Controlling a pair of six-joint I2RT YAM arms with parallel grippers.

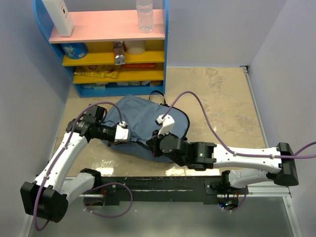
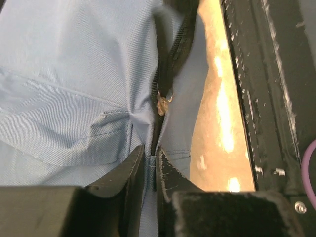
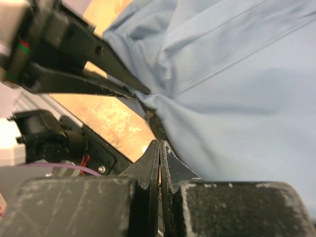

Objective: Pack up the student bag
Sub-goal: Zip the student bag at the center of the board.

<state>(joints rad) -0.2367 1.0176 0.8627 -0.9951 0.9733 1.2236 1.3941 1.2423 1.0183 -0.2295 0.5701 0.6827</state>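
The student bag (image 1: pixel 140 121), a slate-blue fabric backpack, lies flat in the middle of the table. My left gripper (image 1: pixel 131 139) is at its near edge. In the left wrist view it (image 2: pixel 150 157) is shut on a fold of bag fabric (image 2: pixel 74 89) beside the black zipper (image 2: pixel 165 69). A brass slider (image 2: pixel 161 104) sits just ahead. My right gripper (image 1: pixel 150 143) is close beside it. In the right wrist view it (image 3: pixel 160 144) is shut, and a black zipper pull (image 3: pixel 155 127) runs from the slider (image 3: pixel 148 115) into its tips. The left fingers (image 3: pixel 98 54) show there too.
A blue shelf unit (image 1: pixel 106 47) with pink and yellow boards stands at the back left, holding a clear bottle (image 1: pixel 144 15), a white container (image 1: pixel 58 17) and snacks. A black rail (image 1: pixel 163 186) runs along the near edge. Grey walls stand on both sides.
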